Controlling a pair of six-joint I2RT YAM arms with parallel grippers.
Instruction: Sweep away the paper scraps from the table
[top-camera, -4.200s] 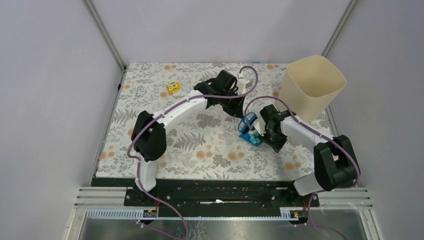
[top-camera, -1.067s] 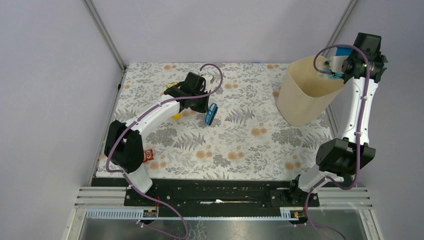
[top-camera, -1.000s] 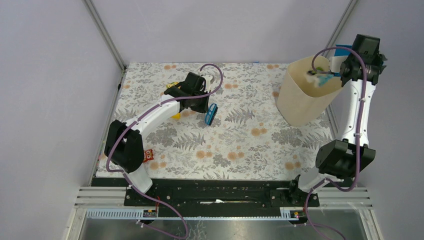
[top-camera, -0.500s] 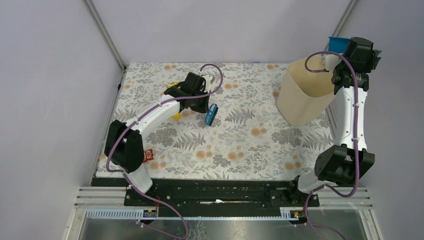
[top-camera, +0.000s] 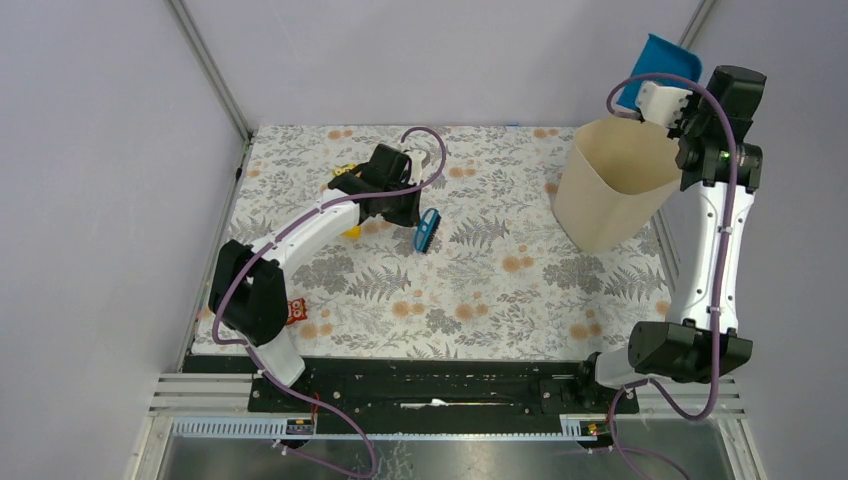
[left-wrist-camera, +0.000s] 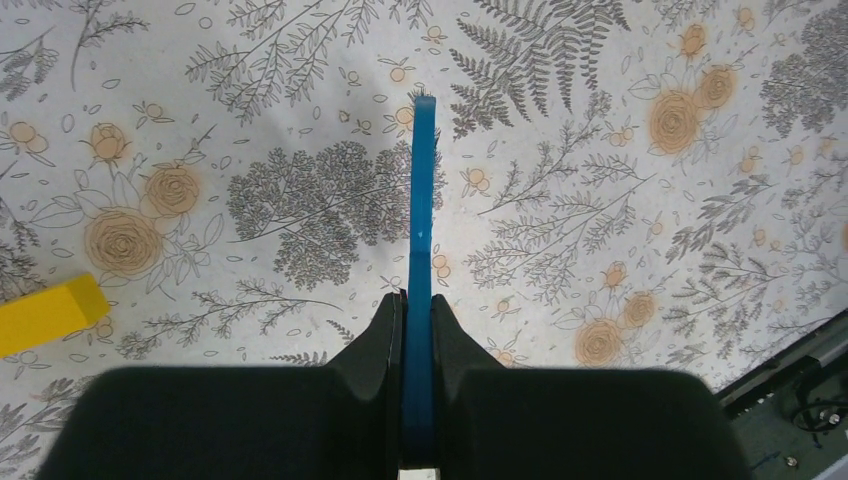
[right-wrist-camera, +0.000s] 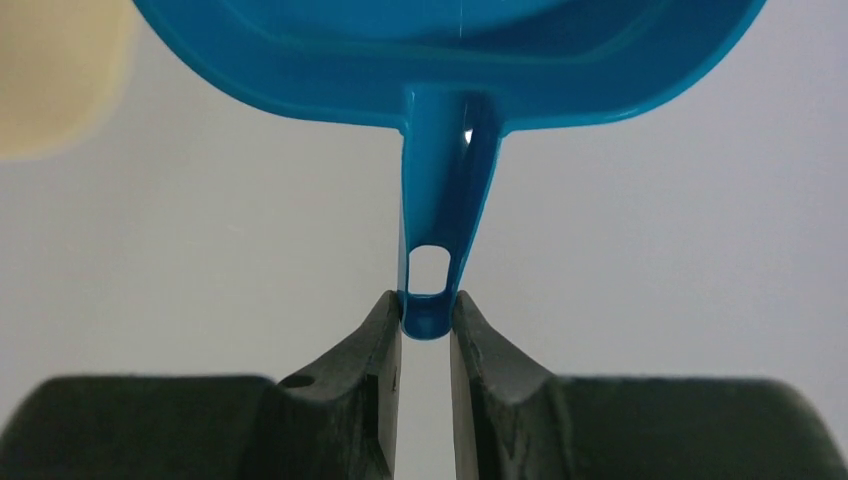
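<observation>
Fern-printed table, four things on it
The table (top-camera: 500, 290) wears a white cloth with grey ferns and orange flowers. A cream bin (top-camera: 610, 195) stands at its far right corner. Well left of the bin lie two yellow blocks (left-wrist-camera: 50, 312). A small red toy (top-camera: 296, 311) lies farther left, toward the near edge.

Left side: my left gripper (top-camera: 408, 212) is clamping a blue brush (top-camera: 428, 233) just over the table (top-camera: 500, 290), left of centre. Two yellow blocks are peeking out from under my left arm. A red toy (top-camera: 296, 311) is lying at the near left edge.

Right side: my right gripper (top-camera: 652, 98) is holding a blue dustpan (top-camera: 662, 62) raised above the far rim of the beige bin (top-camera: 610, 195).
</observation>
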